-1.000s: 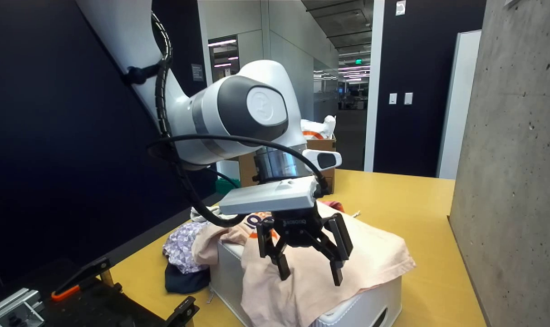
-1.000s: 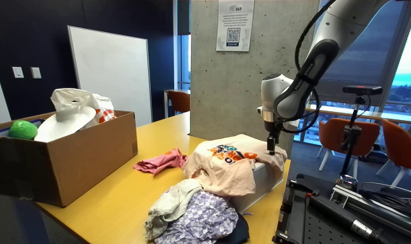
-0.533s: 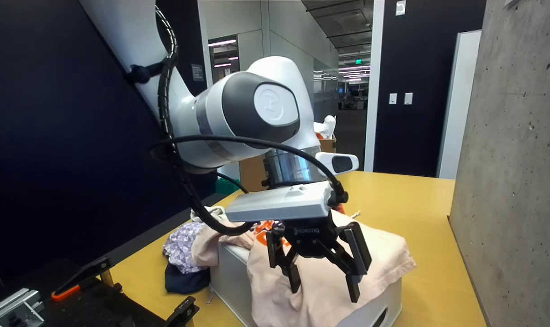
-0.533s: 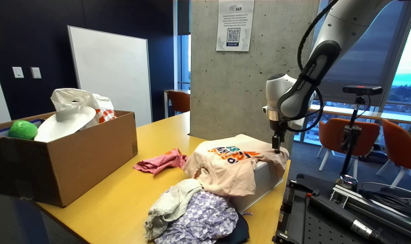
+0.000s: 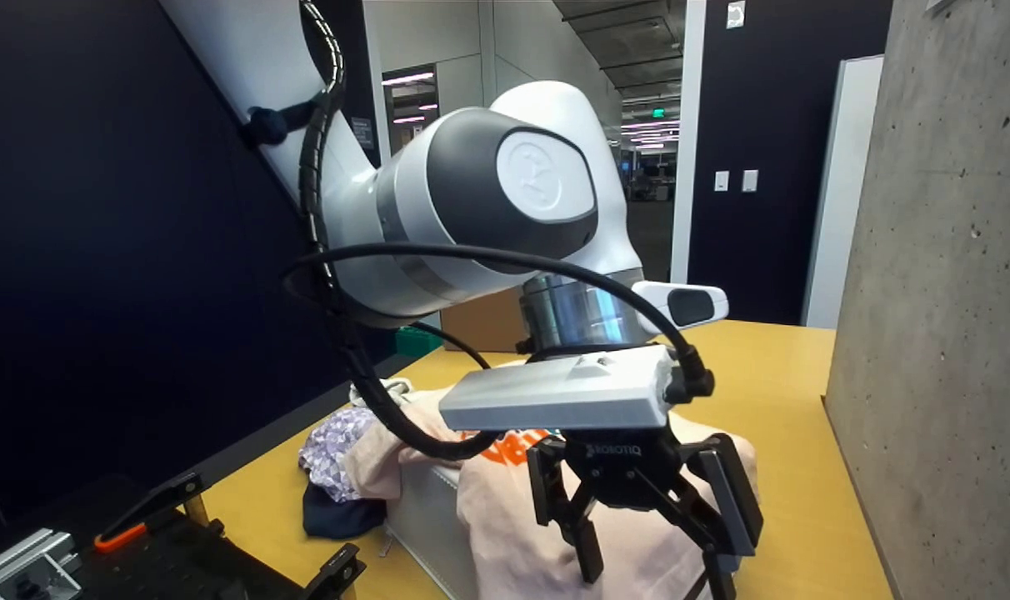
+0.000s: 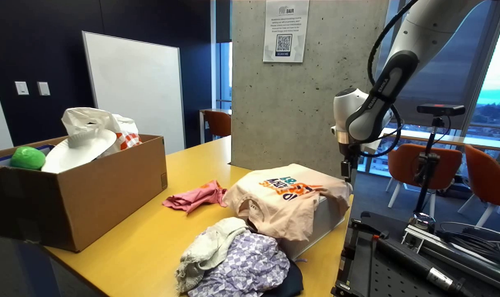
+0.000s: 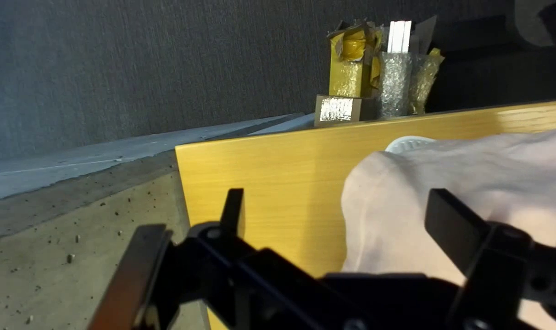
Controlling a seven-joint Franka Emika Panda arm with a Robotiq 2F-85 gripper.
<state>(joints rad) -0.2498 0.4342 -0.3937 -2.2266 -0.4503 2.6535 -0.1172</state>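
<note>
My gripper (image 5: 655, 571) is open and empty, fingers pointing down, at the end of a peach shirt (image 5: 513, 533) with a colourful print. The shirt (image 6: 289, 206) is draped over a white box (image 6: 324, 225) on the yellow table. In an exterior view the gripper (image 6: 347, 175) is at the shirt's far right corner. In the wrist view the shirt's edge (image 7: 388, 220) lies between the fingers (image 7: 335, 206); one finger is over the shirt and the other over bare table. I cannot tell whether the fingertips touch the cloth. The box's near end is hidden.
A concrete pillar (image 6: 299, 103) borders the table (image 7: 259, 183). A cardboard box (image 6: 114, 189) holds bags and paper plates. A pink cloth (image 6: 198, 196), a cream cloth (image 6: 215, 243) and a purple-white patterned cloth (image 6: 246, 264) lie beside the white box. A black equipment platform (image 6: 406, 264) adjoins the table.
My open gripper has moved steadily rightward in both exterior views, nearer the end of the white box. The shirt has shifted; its print looks flatter and more of its collar shows.
</note>
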